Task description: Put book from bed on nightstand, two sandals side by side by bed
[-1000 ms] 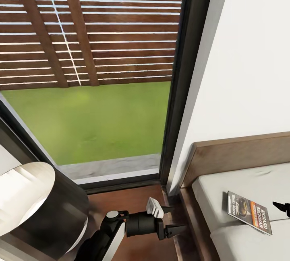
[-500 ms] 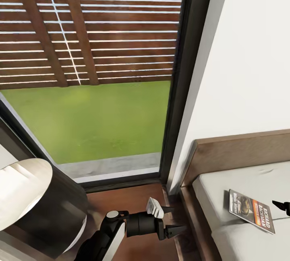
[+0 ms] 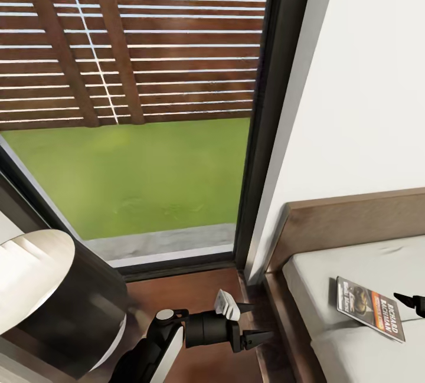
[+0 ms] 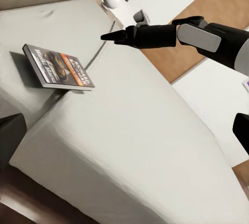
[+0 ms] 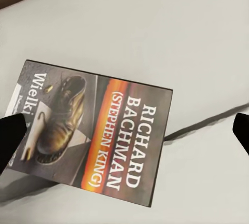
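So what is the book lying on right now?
The book lies flat on the bed's pale-grey mattress, across a seam where two mattress surfaces meet. The stretch of seam directly under it is covered. The right gripper hovers above, open, not touching.

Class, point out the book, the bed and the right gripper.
book [image 5: 98, 141], right wrist view, on its orange band.
bed [image 3: 330, 223], head view, on the wooden headboard.
right gripper [image 4: 111, 37], left wrist view, at its fingertips.

The book has a dark cover crossed by an orange band, with white lettering and a brownish boot picture; the bed pairs a dark-brown wood frame with a pale-grey mattress (plain, unpatterned); the left claw is black; the window frame is dark, green grass beyond
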